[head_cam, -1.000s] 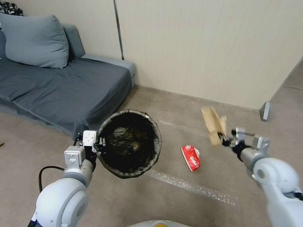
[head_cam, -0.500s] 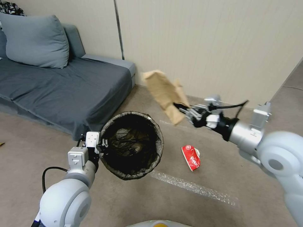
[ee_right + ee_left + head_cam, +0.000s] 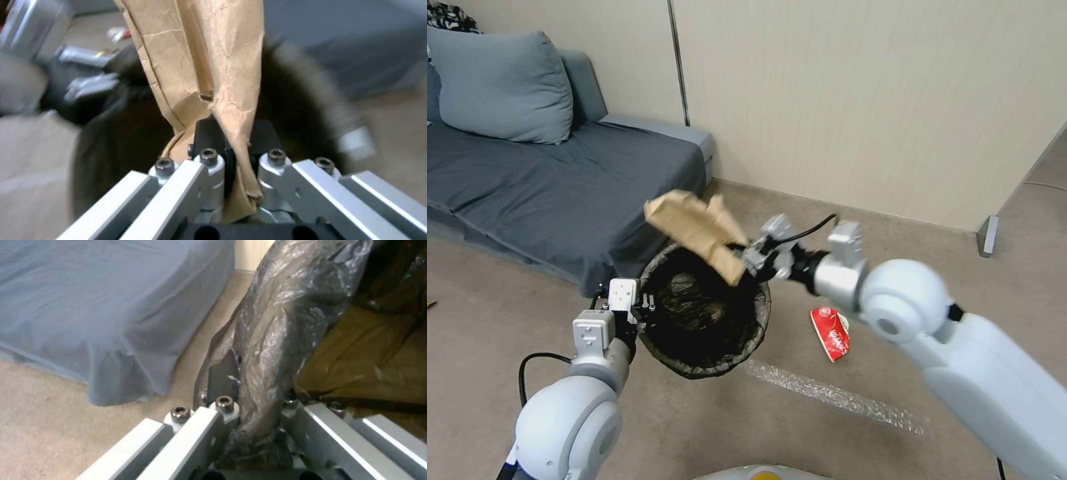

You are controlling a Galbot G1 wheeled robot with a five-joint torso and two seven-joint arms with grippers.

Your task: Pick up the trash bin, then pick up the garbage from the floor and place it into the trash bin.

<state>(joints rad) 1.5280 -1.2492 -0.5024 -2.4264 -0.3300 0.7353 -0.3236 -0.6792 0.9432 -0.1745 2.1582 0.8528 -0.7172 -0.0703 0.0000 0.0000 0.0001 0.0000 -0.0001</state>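
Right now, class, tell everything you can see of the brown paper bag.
The brown paper bag is tan, creased kraft paper, crumpled and flattened. The right claw is shut on one pinched end; the rest juts up and away, tilted, in the air above the far rim of the trash bin. Only the claw's fingers touch it.

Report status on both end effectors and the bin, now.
Left end effector shut on trash bin rim, bin off the floor. Right end effector shut on paper bag, above bin mouth. Red cup on floor. Nothing blocking.
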